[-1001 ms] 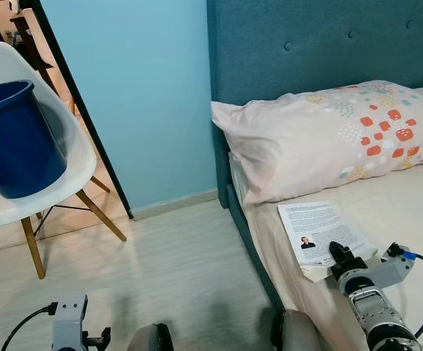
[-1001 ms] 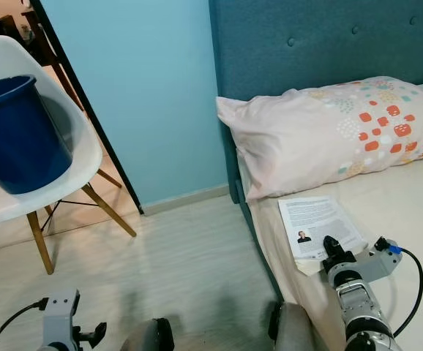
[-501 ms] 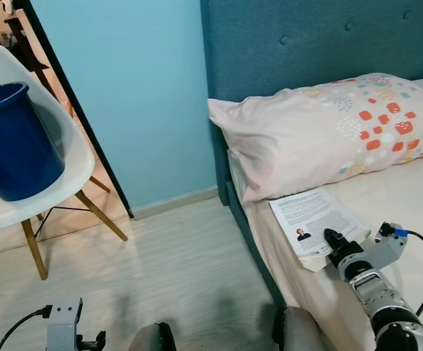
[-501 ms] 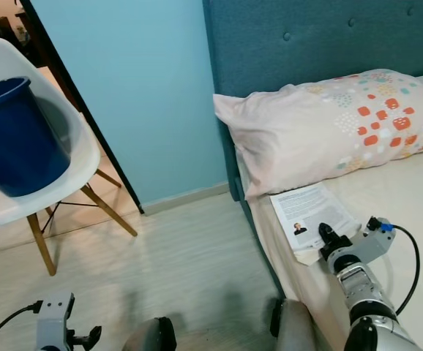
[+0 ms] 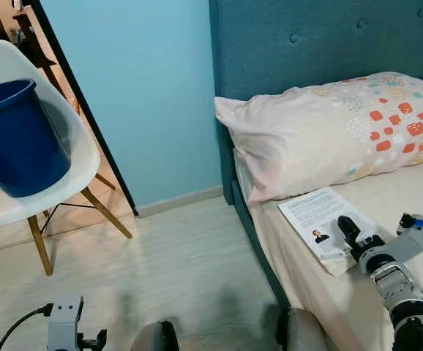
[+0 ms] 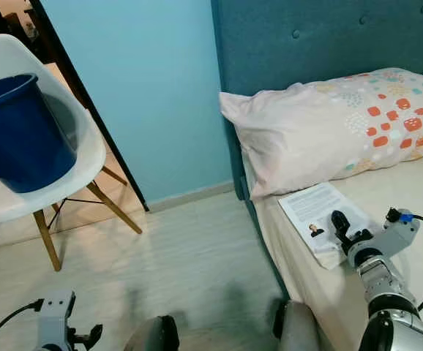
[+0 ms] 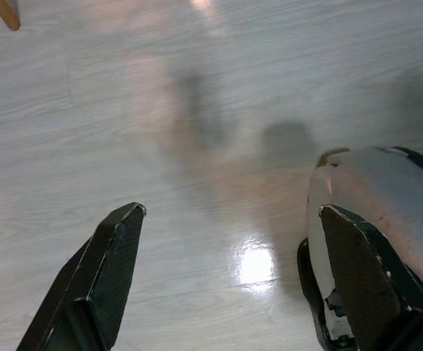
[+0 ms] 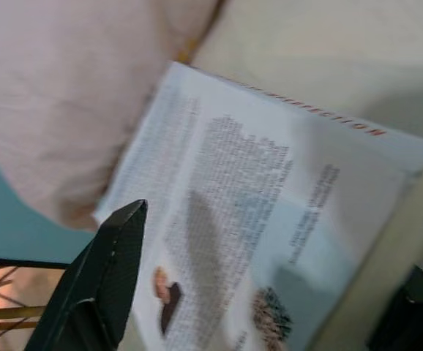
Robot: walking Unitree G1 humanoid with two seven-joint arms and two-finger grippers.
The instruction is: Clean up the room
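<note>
White printed booklet (image 5: 323, 221) with a small portrait photo lies on the cream bed sheet (image 5: 402, 197) near the mattress edge, at 6 o'clock from the pale patterned pillow (image 5: 328, 131). The right pincer (image 5: 345, 228) hovers spread over it. The left pincer (image 7: 226, 270) hangs spread above the pale wood floor (image 5: 167, 270).

A dark blue bucket (image 5: 17, 139) is seated in a white chair (image 5: 80, 157) with wooden legs. The wall (image 5: 146, 95) is painted light blue; the headboard (image 5: 321, 40) is upholstered in teal. The pale pink pillow (image 5: 328, 131) is printed with orange, teal and yellow dots. The booklet (image 5: 321, 219) is white with black text.
</note>
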